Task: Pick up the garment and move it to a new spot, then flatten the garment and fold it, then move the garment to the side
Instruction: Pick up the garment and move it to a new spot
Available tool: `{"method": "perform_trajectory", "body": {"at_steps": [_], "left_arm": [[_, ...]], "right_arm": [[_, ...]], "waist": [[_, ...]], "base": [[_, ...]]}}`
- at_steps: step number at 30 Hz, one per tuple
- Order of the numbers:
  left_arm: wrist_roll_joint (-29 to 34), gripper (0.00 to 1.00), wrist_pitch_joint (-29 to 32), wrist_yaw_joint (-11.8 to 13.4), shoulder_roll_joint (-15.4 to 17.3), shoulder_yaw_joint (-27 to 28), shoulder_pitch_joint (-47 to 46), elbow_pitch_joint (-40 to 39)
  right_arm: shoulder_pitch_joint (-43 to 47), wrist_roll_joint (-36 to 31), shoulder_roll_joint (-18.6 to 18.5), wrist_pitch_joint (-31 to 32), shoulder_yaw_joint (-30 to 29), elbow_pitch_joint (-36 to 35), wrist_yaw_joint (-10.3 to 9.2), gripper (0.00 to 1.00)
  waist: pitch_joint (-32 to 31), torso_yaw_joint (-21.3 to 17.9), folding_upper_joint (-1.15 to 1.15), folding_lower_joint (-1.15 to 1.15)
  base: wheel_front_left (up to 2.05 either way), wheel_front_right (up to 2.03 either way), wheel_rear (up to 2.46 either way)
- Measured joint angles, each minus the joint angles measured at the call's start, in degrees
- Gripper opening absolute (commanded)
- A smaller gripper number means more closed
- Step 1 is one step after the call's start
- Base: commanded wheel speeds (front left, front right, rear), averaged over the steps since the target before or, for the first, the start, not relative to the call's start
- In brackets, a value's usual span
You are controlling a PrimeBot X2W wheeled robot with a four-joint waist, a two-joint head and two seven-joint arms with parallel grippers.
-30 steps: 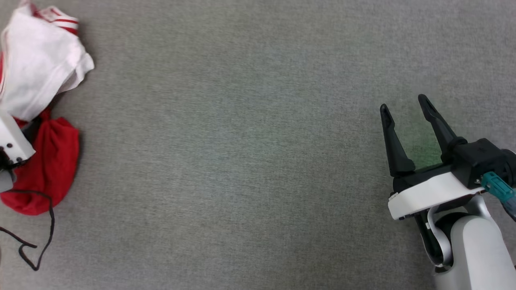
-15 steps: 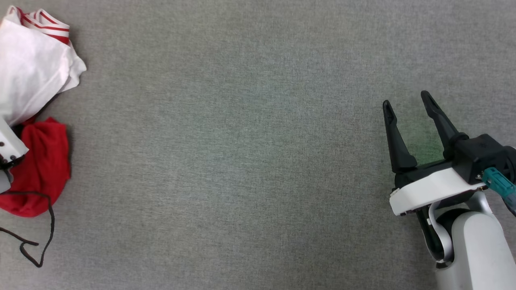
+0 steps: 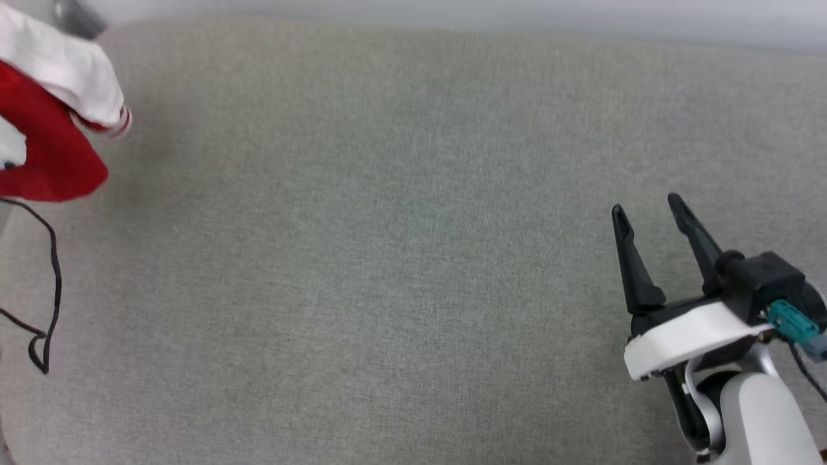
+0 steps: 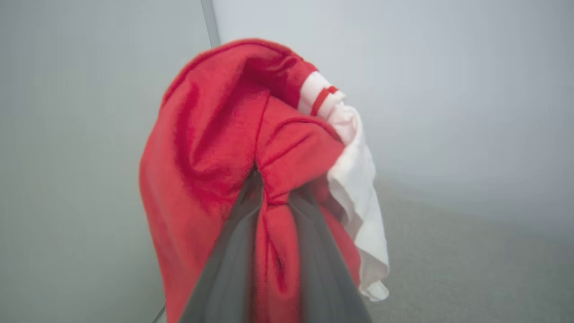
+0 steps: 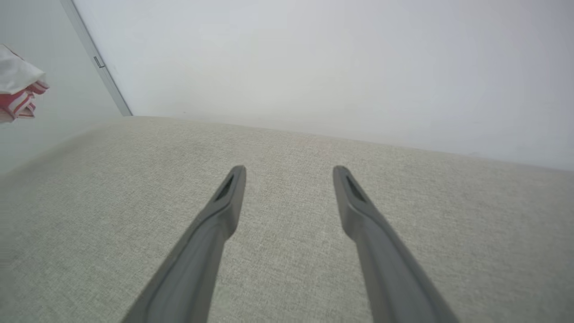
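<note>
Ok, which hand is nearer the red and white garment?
Left. The left hand is shut on the garment, red cloth bunched in its grip. The right hand stands open over the grey surface, far off to the garment's right.

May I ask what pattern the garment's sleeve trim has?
Red and white stripes on the garment at its sleeve trim, clearest in the left wrist view.

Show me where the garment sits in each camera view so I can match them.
Head view: the garment is at the far left edge, upper part.
Left wrist view: centre, bunched red with a white sleeve, pinched in the left claw.
Right wrist view: upper left edge, a white and striped bit.
Shared landmark: the grey fabric surface, whose far edge meets the pale wall.
</note>
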Motion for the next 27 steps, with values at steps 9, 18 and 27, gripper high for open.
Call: {"method": "perform_trajectory", "body": {"at_steps": [9, 18, 27], "left_arm": [[4.7, 0.0, -12.2, 0.1, -3.4, -4.7, -2.0, -1.4], [5.2, 0.0, -15.6, -1.3, -11.1, -10.7, -1.8, -3.2], [2.8, 0.0, -16.4, -3.1, -22.1, -18.5, 1.8, -4.1]], "right_arm": [[2.6, 3.1, 0.0, -1.1, 0.9, 1.8, 0.01, 1.0], [4.5, 3.5, 0.0, -1.3, 1.4, 2.8, 0.01, 1.0], [6.8, 4.0, 0.0, -0.5, 0.0, 2.3, 0.01, 1.0]], "waist": [[-7.2, -2.1, 0.0, -0.01], [-11.7, -8.8, 0.0, -0.01], [-13.7, -16.4, 0.0, -0.01]], "base": [[0.0, 0.0, 0.0], [0.0, 0.0, 0.0], [0.0, 0.0, 0.0]]}}
